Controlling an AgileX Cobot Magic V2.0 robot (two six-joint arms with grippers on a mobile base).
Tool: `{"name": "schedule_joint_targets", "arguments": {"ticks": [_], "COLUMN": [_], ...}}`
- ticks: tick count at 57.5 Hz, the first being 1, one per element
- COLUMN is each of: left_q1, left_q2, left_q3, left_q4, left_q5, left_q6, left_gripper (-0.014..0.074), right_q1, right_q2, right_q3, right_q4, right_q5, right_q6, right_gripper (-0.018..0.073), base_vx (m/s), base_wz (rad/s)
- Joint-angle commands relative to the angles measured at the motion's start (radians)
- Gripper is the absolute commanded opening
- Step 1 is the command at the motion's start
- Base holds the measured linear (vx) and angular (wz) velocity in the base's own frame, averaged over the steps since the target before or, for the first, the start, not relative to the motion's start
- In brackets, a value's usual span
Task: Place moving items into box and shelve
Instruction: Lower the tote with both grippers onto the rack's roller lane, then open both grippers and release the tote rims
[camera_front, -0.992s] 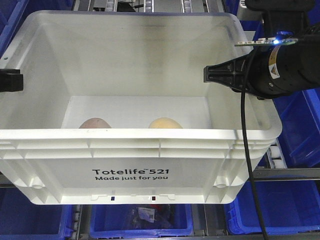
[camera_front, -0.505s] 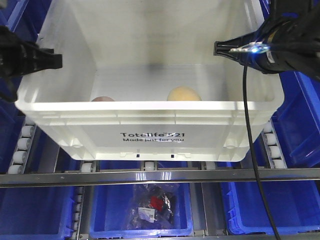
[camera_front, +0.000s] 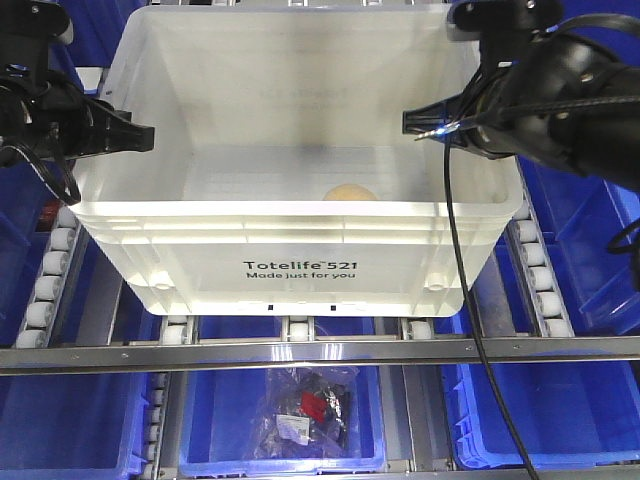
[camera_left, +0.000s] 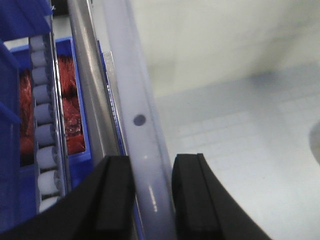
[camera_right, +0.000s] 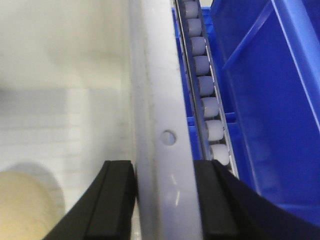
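A white plastic box (camera_front: 300, 270) marked "Totelife 521" sits on the roller shelf. A pale yellow round item (camera_front: 350, 192) lies inside it and also shows in the right wrist view (camera_right: 22, 210). My left gripper (camera_front: 140, 137) is shut on the box's left rim (camera_left: 135, 100), with one finger outside and one inside (camera_left: 150, 200). My right gripper (camera_front: 415, 125) is shut on the box's right rim (camera_right: 155, 90), clamping it the same way (camera_right: 165, 200). The front wall hides most of the box floor.
Roller tracks (camera_front: 60, 260) run along both sides of the box, and a metal rail (camera_front: 320, 350) crosses below it. Blue bins (camera_front: 590, 240) stand to the right and left. A lower blue bin holds bagged items (camera_front: 310, 410). Red packets (camera_left: 70, 115) lie in a bin on the left.
The box has moved away from the camera and down onto the shelf rollers, with both grippers still on its rims. The brownish item seen earlier is now hidden behind the front wall.
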Motion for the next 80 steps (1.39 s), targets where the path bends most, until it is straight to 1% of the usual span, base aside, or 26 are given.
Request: {"name": "schedule_joint_targets", "arguments": {"ticks": [1,4,8,12,16,20,23,27,31,36,41,44,47,50,55,59,62,67,72,80], "left_q1": [-0.027,-0.027,-0.027,-0.027,-0.027,-0.027,-0.027,-0.027,-0.027,-0.027,-0.027,-0.027,-0.027,-0.027,-0.027,-0.027,-0.027,-0.027,-0.027,-0.027], "left_q2": [-0.042,-0.047,-0.061,-0.087,-0.122,-0.166,-0.199,-0.247,-0.300,-0.365,-0.424,-0.458,-0.496,-0.541,-0.615,-0.677,-0.720,-0.785,-0.838,-0.895], "left_q3": [-0.043,-0.043,-0.045,-0.045,-0.045,-0.045,-0.045,-0.045,-0.045,-0.043,-0.043,-0.038,-0.009,0.027,0.104,0.154,0.191,0.241,0.278,0.309], "left_q4": [-0.013,-0.012,-0.012,-0.013,-0.017,-0.017,-0.017,-0.017,-0.016,-0.017,-0.021,-0.040,-0.073,-0.115,-0.222,-0.284,-0.321,-0.370,-0.385,-0.384], "left_q5": [-0.164,-0.158,-0.151,-0.146,-0.133,-0.096,-0.056,0.004,0.073,0.153,0.247,0.307,0.353,0.362,0.360,0.369,0.377,0.400,0.422,0.457], "left_q6": [0.016,0.016,0.016,0.016,0.016,0.016,0.016,0.016,0.016,0.016,0.016,0.035,0.074,0.120,0.227,0.306,0.345,0.365,0.364,0.361], "left_gripper": [0.0447,0.0511,0.0568,0.0599,0.0602,0.0591,0.0587,0.0584,0.0582,0.0578,0.0577,0.0577,0.0577,0.0577,0.0577,0.0577,0.0577,0.0577,0.0577,0.0576], "right_q1": [0.015,0.015,0.019,0.019,0.019,0.019,0.019,0.019,0.019,0.019,0.019,0.019,0.019,0.019,0.019,0.019,0.019,0.019,0.019,0.019], "right_q2": [-0.044,-0.046,-0.057,-0.078,-0.109,-0.146,-0.173,-0.214,-0.256,-0.332,-0.423,-0.484,-0.547,-0.611,-0.716,-0.794,-0.858,-0.960,-1.042,-1.147], "right_q3": [-0.044,-0.044,-0.044,-0.044,-0.044,-0.044,-0.044,-0.043,-0.026,0.058,0.145,0.194,0.240,0.284,0.354,0.411,0.448,0.499,0.544,0.594], "right_q4": [-0.097,-0.100,-0.105,-0.105,-0.079,-0.011,0.046,0.142,0.212,0.291,0.322,0.332,0.333,0.334,0.338,0.374,0.410,0.492,0.550,0.566], "right_q5": [-0.170,-0.158,-0.126,-0.104,-0.100,-0.104,-0.104,-0.087,-0.090,-0.141,-0.180,-0.178,-0.169,-0.159,-0.130,-0.101,-0.075,-0.020,0.026,0.072], "right_q6": [-0.034,-0.034,-0.034,-0.034,-0.063,-0.134,-0.209,-0.299,-0.384,-0.460,-0.514,-0.538,-0.562,-0.570,-0.584,-0.623,-0.661,-0.738,-0.787,-0.808], "right_gripper": [0.0414,0.0444,0.0465,0.0467,0.0467,0.0467,0.0467,0.0467,0.0467,0.0467,0.0467,0.0467,0.0467,0.0467,0.0467,0.0467,0.0467,0.0467,0.0466,0.0453], "base_vx": [0.00,0.00,0.00,0.00,0.00,0.00,0.00,0.00,0.00,0.00,0.00,0.00,0.00,0.00,0.00,0.00,0.00,0.00,0.00,0.00], "base_wz": [0.00,0.00,0.00,0.00,0.00,0.00,0.00,0.00,0.00,0.00,0.00,0.00,0.00,0.00,0.00,0.00,0.00,0.00,0.00,0.00]}}
